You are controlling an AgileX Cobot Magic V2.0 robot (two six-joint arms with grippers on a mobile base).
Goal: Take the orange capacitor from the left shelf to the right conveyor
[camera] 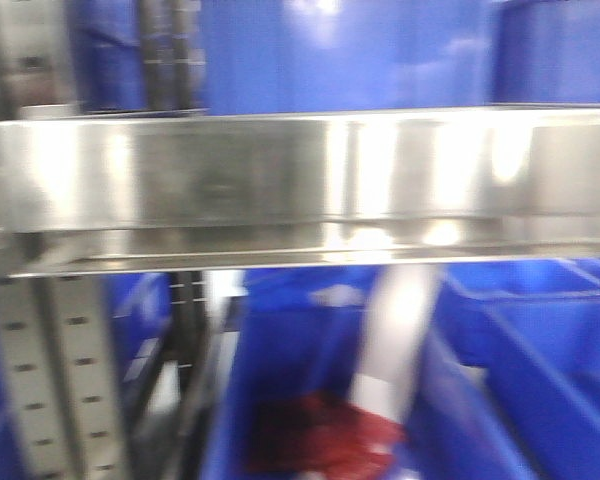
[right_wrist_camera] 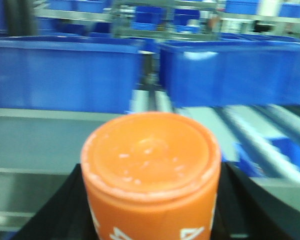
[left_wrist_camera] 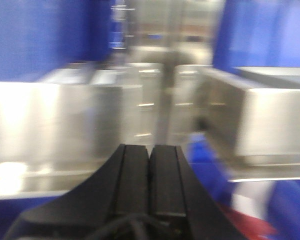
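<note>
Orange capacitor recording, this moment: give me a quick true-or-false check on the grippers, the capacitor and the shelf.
1. The right gripper holds the orange capacitor upright. True.
2. The left gripper is spread wide open. False: its jaws are pressed together with nothing between them.
3. In the front view, the bins around the steel shelf are green. False: they are blue.
4. White markings show on the capacitor's side. True, though they are cut off at the bottom edge of the right wrist view.
</note>
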